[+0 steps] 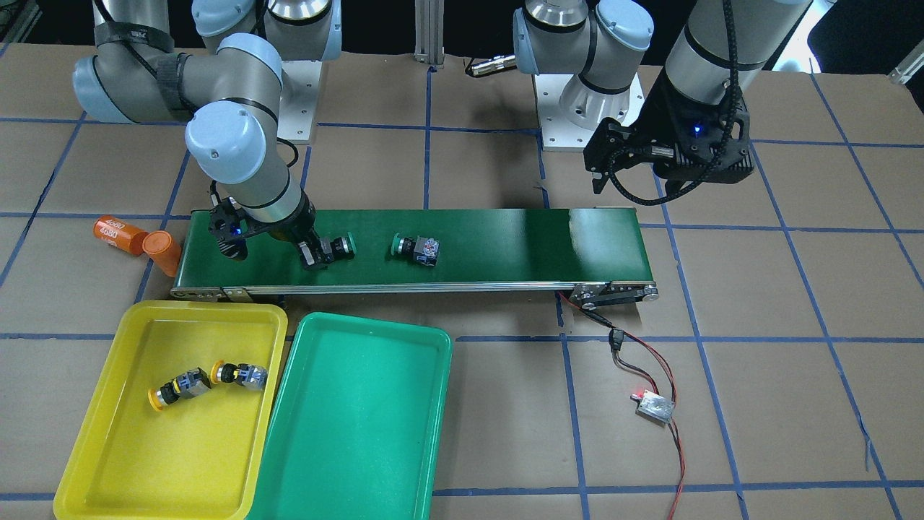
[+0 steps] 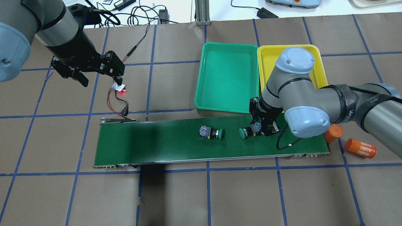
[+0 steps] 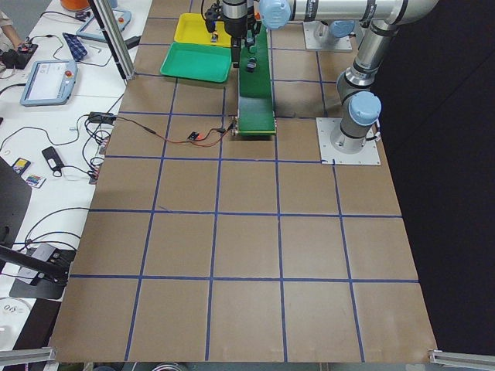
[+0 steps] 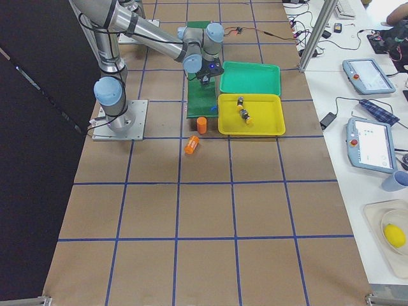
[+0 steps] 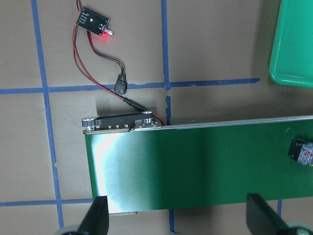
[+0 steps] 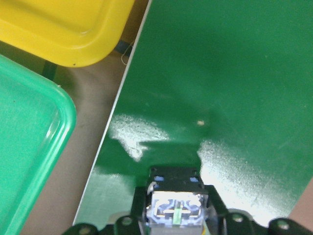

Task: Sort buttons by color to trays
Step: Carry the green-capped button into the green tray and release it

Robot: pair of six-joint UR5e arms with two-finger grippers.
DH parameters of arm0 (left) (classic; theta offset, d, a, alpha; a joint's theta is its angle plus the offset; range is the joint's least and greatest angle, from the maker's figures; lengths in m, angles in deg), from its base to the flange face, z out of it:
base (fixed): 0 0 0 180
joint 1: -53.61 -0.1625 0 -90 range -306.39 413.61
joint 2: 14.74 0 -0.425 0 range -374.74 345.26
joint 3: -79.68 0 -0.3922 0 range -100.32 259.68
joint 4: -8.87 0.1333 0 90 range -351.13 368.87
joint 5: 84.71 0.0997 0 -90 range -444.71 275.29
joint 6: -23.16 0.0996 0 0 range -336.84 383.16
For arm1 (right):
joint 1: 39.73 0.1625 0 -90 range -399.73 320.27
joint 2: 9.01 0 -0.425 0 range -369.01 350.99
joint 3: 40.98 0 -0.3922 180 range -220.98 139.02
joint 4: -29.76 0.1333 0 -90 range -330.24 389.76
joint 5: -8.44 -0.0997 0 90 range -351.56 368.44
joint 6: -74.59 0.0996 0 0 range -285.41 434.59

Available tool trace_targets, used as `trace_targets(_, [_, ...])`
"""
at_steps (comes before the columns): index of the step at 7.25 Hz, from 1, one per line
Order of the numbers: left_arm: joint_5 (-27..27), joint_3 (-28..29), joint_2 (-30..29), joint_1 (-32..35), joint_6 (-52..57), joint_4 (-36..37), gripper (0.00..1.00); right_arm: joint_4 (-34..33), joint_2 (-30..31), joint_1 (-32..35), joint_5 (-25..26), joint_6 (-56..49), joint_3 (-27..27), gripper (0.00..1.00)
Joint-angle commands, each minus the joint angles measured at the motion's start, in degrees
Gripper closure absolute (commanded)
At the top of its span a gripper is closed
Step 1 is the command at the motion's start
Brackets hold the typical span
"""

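Two green buttons are on the dark-green belt. One green button has its grey block between the fingers of my right gripper, which is shut on it low over the belt. The other green button lies free mid-belt. Two yellow buttons lie in the yellow tray. The green tray beside it holds nothing. My left gripper hangs open above the table past the belt's other end.
Two orange cylinders sit on the table off the belt's end near the right arm. A small controller board with red and black wires lies by the belt's other end, under the left gripper.
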Motion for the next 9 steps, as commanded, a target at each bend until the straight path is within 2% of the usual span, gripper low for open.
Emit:
trace_targets(1, [0.0, 0.0, 0.0, 0.0, 0.1, 0.1, 0.0, 0.2, 0.1, -0.6, 0.2, 0.0, 1.0, 1.0])
trace_targets(3, [0.4, 0.0, 0.1, 0.0, 0.0, 0.2, 0.0, -0.4, -2.5, -0.9, -0.6, 0.0, 7.7, 1.0])
trace_targets(5, [0.2, 0.0, -0.2, 0.0, -0.1, 0.5, 0.0, -7.2, -13.2, 0.0, -1.0, 0.0, 14.8, 1.0])
trace_targets(6, [0.3, -0.1, 0.1, 0.0, 0.1, 0.3, 0.0, -9.9, -16.8, 0.5, -3.3, -0.1, 17.3, 1.0])
trace_targets(7, [0.3, -0.5, 0.3, 0.0, 0.1, 0.5, 0.0, -11.7, -17.9, 0.5, -4.0, 0.1, 17.8, 0.33])
trace_targets(8, [0.2, -0.6, 0.3, 0.0, -0.2, 0.5, 0.0, -12.6, -17.4, 0.6, -4.6, 0.2, 17.5, 0.0])
trace_targets(9, [0.2, -0.6, 0.3, 0.0, 0.0, 0.6, 0.0, -12.6, -17.0, 0.5, -4.6, 0.3, 17.3, 0.0])
